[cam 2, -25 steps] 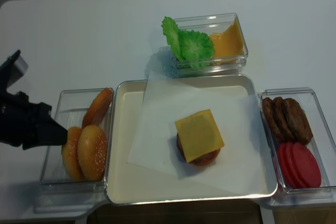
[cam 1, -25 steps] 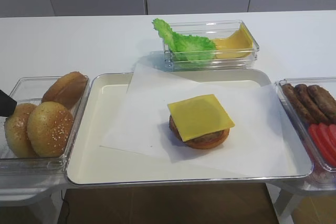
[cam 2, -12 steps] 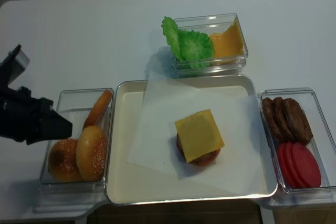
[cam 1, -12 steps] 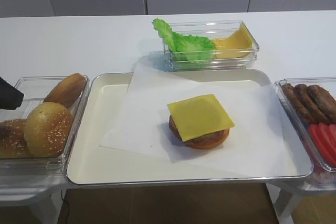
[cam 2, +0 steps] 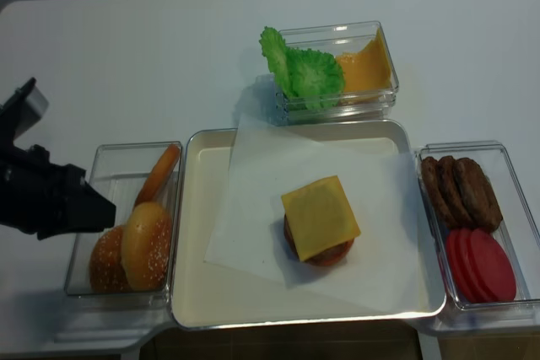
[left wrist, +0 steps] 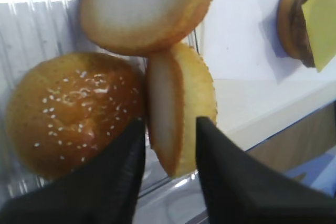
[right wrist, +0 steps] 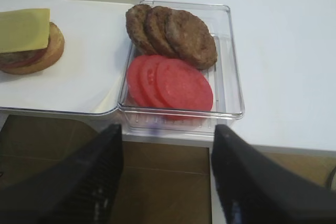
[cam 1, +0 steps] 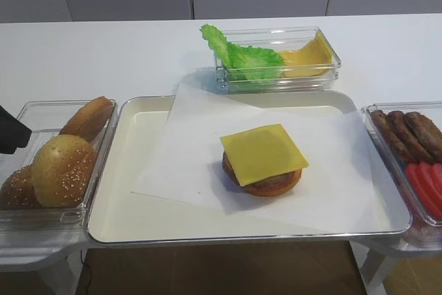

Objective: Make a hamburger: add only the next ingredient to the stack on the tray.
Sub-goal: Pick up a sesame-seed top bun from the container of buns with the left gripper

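Observation:
The stack (cam 1: 262, 162) of bun base, patty and yellow cheese slice sits on the paper in the tray (cam 1: 131, 205). Two sesame bun tops lie in the left container: one stands on edge (cam 1: 62, 169) (left wrist: 181, 116), the other lies dome up (cam 1: 16, 188) (left wrist: 71, 111). My left gripper (left wrist: 169, 129) (cam 2: 103, 208) hovers at that container with its jaws apart, and the on-edge bun's lower rim shows between the tips. My right gripper (right wrist: 167, 135) is open and empty, off the table's front edge by the patty box.
A smooth seedless bun half (cam 1: 87, 118) leans at the back of the bun container (cam 1: 41, 110). Lettuce (cam 1: 242, 56) and cheese slices fill a clear box behind the tray. Patties (right wrist: 170, 27) and tomato slices (right wrist: 173, 82) fill the right box.
The left sesame bun has tipped from standing on edge to lying dome up. My left gripper's jaws have spread apart. The right gripper has not moved.

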Controlling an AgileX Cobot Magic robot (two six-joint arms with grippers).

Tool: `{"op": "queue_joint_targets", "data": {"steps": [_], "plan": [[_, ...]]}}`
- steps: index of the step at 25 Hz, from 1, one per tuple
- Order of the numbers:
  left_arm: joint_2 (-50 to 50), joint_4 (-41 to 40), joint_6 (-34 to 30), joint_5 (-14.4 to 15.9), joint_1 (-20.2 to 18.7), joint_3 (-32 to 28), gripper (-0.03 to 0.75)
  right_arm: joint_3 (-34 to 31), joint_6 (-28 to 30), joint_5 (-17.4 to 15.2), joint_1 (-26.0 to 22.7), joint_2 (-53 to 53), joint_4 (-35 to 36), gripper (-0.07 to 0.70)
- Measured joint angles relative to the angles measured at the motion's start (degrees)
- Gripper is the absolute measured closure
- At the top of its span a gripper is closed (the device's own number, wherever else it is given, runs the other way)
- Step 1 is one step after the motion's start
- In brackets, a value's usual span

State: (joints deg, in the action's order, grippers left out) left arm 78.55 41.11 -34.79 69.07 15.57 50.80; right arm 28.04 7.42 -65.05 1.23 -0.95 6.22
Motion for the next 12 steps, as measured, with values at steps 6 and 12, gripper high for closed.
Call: {"op": "queue_joint_targets", "data": {"steps": [6, 12], "plan": [[0.0, -3.87, 1.29, -1.37, -6.23, 0.0, 0.252, 0.0, 0.0, 0.0, 0.0, 0.0, 0.0, 0.204], [0.0, -4.49, 2.88, -3.6, -7.45, 0.0, 0.222, 0.0, -0.1, 0.0, 0.0, 0.0, 0.0, 0.204]]}}
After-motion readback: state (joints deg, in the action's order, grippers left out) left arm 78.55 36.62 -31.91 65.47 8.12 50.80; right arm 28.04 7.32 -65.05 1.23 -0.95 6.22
